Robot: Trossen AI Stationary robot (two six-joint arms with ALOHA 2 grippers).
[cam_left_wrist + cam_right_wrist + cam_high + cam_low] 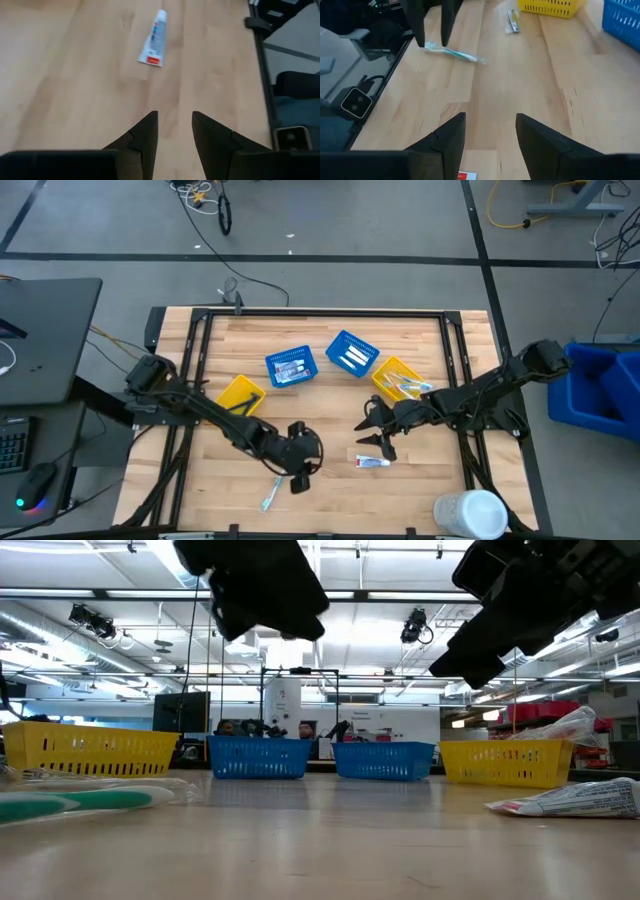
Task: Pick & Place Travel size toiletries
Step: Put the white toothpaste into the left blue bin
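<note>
Right at the front of the table (330,415): a teal toothbrush (270,498), flat on the wood. Just beside it, a bit further in, the left gripper (298,478). Up in the air, not touching. Open a little way in its own wrist view, with nothing between the fingers (145,135).

Off to the right, a small white tube (372,462) with red and blue marks, also flat on the wood. Just past it, the right gripper (378,442). Also up off the table, partly open, holding nothing. Only the tube's red end peeking out under it in its own wrist view.

Further back, four mesh baskets in a row: a yellow basket (240,393), two blue baskets (290,367), then another yellow basket (400,378). White things already in three of them. Maybe one more small thing on the wood by the left yellow one, hard to tell.

Looks like the picking-up step, somewhere in the middle of the job. Nothing grabbed yet.

Next, probably: line up over the tube or the toothbrush, go down slowly, fingers on both sides, squeeze, lift, carry to a basket. Careful with the flat, thin shapes; easy to slip off or bump the wood.
</note>
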